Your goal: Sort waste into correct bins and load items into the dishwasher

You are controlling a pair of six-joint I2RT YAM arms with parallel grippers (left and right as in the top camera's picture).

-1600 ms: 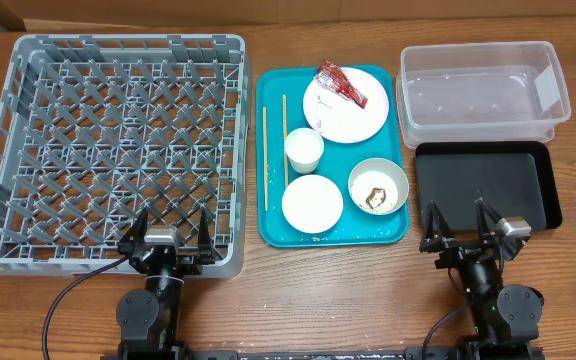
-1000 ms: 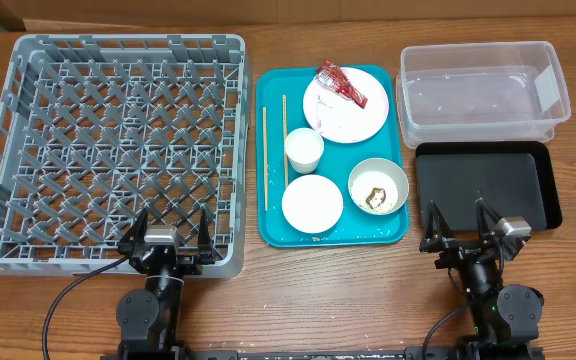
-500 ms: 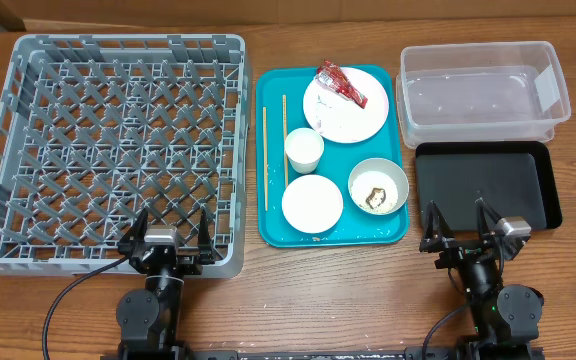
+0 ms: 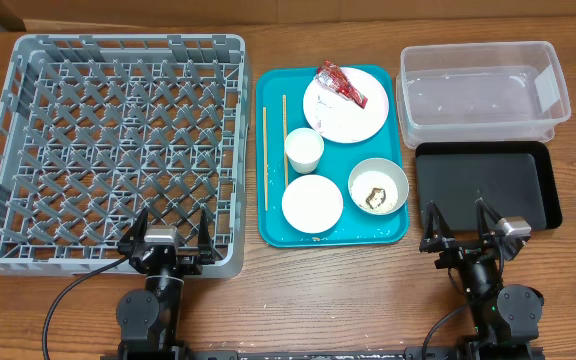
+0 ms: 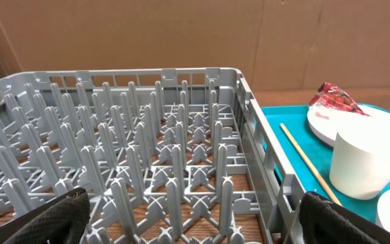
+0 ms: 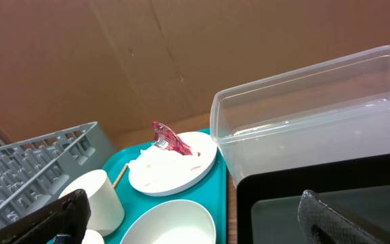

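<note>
The grey dish rack (image 4: 128, 43) fills the left side and is empty. A teal tray (image 4: 393, 150) holds a plate (image 4: 353, 118) with the red wrapper (image 4: 341, 83), a white cup (image 4: 304, 150), a small plate (image 4: 312, 204), a bowl (image 4: 394, 176) with the brown scrap (image 4: 375, 197), and two chopsticks (image 4: 264, 150). The clear tub (image 4: 483, 90) and black tray (image 4: 486, 185) stand at the right. My left gripper (image 4: 172, 232) is open at the rack's near edge. My right gripper (image 4: 460, 228) is open at the black tray's near edge. No napkin shows.
The left wrist view looks across the rack's pegs (image 5: 175, 163) to the cup (image 5: 367, 163) and wrapper (image 5: 337, 98). The right wrist view shows the tub (image 6: 317, 108), black tray (image 6: 330, 196), plate (image 6: 175, 169) and cup (image 6: 93, 200). A cardboard wall stands behind.
</note>
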